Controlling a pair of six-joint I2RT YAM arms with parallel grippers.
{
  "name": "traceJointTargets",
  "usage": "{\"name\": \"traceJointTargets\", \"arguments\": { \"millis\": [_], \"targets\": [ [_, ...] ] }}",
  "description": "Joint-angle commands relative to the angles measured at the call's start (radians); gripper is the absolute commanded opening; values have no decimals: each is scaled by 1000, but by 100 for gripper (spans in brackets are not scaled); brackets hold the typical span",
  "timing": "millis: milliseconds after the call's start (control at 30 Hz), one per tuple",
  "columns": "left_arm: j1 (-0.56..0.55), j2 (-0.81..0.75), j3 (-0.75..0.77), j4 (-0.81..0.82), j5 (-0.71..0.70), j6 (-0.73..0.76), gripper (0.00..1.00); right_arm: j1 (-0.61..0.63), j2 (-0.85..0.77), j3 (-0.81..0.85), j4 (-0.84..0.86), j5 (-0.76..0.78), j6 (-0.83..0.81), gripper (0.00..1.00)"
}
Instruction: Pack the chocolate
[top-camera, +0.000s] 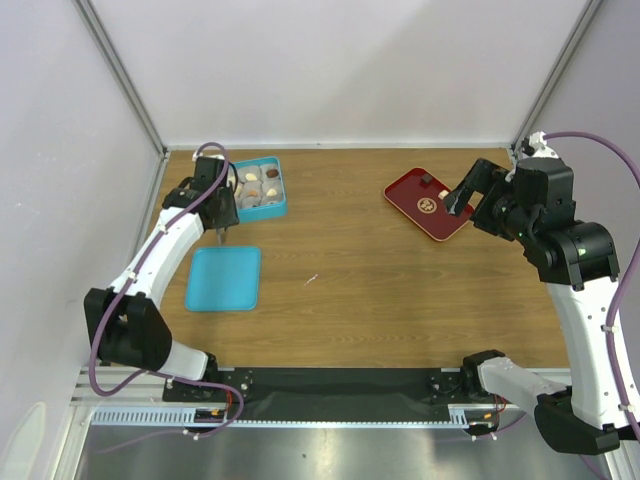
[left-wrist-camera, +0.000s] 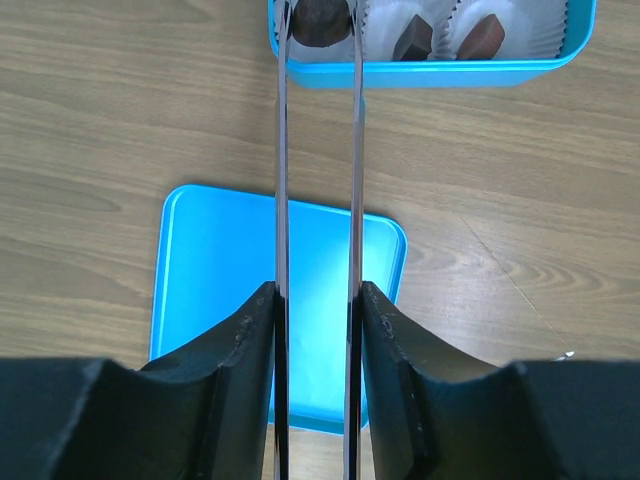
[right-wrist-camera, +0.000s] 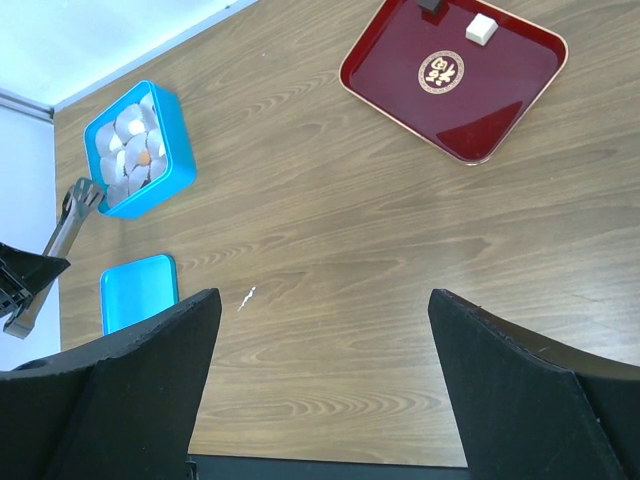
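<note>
Left gripper (left-wrist-camera: 318, 300) clenched on tongs (left-wrist-camera: 281, 150), whose tips pinch a round dark chocolate (left-wrist-camera: 320, 22) at the blue box (left-wrist-camera: 430, 72). Right gripper (right-wrist-camera: 320, 305) spread wide, grasping nothing, near red tray (right-wrist-camera: 480, 120).

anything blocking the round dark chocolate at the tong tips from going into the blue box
Nothing visible does. The round dark chocolate sits between the tips of the tongs, right over the end cup of the blue box. The neighbouring chocolates lie beside it in their own cups, not under it.

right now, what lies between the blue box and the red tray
Nothing: the table between blue box and red tray is bare wood, per the top view.
</note>
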Motion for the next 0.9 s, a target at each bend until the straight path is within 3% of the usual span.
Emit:
{"name": "traceJointTargets", "arguments": {
  "millis": [0, 533, 867],
  "targets": [
    [9, -2, -3, 52, 1, 28, 41, 5, -3, 42, 5, 8, 14, 92],
    [10, 44, -49, 148, 23, 51, 43, 5, 2, 33, 19, 16, -1, 92],
    [10, 27, 29, 83, 7, 45, 44, 5, 3, 39, 19, 30, -2, 92]
  ]
}}
